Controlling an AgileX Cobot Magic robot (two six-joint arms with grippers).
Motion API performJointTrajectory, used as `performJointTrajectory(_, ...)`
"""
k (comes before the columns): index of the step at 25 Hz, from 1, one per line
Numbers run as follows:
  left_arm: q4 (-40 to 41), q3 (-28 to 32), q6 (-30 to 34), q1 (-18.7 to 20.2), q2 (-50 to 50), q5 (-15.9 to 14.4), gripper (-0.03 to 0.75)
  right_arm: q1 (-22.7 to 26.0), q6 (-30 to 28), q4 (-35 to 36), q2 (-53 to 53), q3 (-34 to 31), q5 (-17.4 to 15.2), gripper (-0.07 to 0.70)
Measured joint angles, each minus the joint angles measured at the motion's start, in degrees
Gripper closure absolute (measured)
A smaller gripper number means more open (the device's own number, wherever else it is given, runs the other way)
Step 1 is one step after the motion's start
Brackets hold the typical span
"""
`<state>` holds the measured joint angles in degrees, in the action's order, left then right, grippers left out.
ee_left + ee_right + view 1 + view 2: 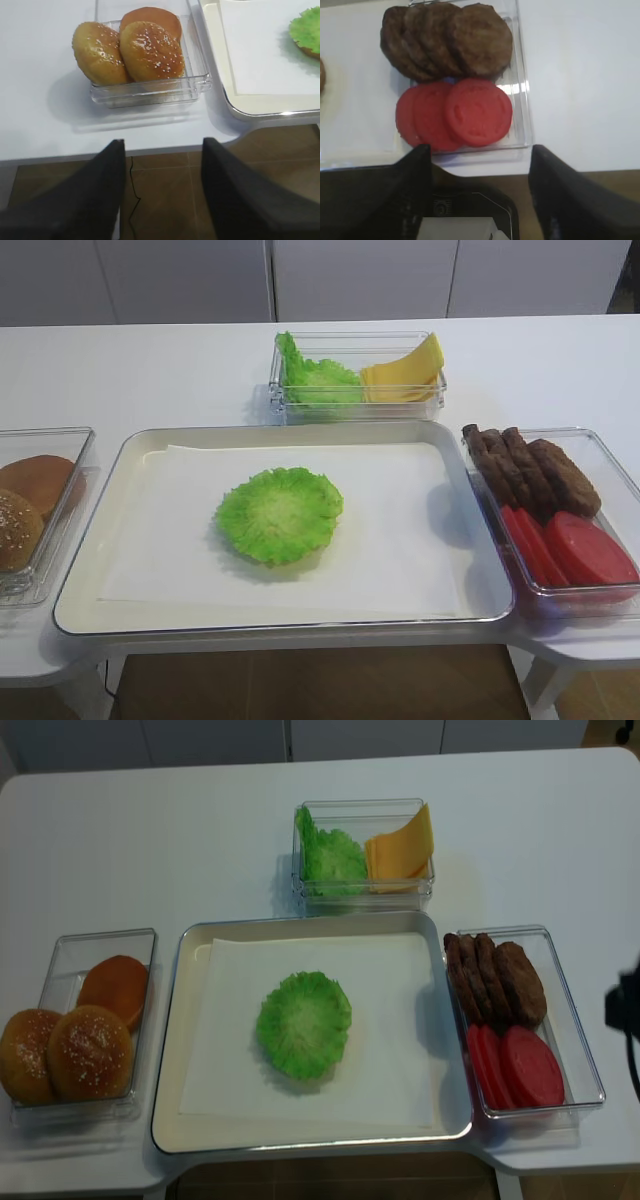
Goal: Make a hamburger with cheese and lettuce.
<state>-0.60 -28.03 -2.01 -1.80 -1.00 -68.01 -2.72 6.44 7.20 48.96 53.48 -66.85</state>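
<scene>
A ruffled green lettuce (279, 514) leaf lies in the middle of the papered tray (90, 590); it also shows as the lettuce (304, 1024) and at the top right as the lettuce (307, 27). The hamburger bun half is hidden under it, apart from a thin brownish edge (309, 54). Cheese (404, 374) slices lean in the back container beside more lettuce (318, 380). My left gripper (162, 145) is open over the floor, in front of the bun box. My right gripper (480, 150) is open and holds nothing, just short of the tomato slices (455, 116).
A clear box at the left holds sesame buns (127, 52) and a smooth brown bun (114, 986). The right box (588, 1065) holds dark patties (495, 980) and red tomato slices (520, 1068). The table edge runs close in front of the tray.
</scene>
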Motion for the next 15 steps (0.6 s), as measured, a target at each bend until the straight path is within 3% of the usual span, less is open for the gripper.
performJointTrajectory(7, 0.00, 0.00, 0.00, 0.00, 0.00, 0.00, 0.348, 0.01, -0.33, 0.44, -18.99, -4.96, -5.30, 0.171)
performJointTrajectory(15, 0.00, 0.00, 0.00, 0.00, 0.00, 0.00, 0.348, 0.01, -1.06, 3.10, -38.17, -9.79, -6.10, 0.171)
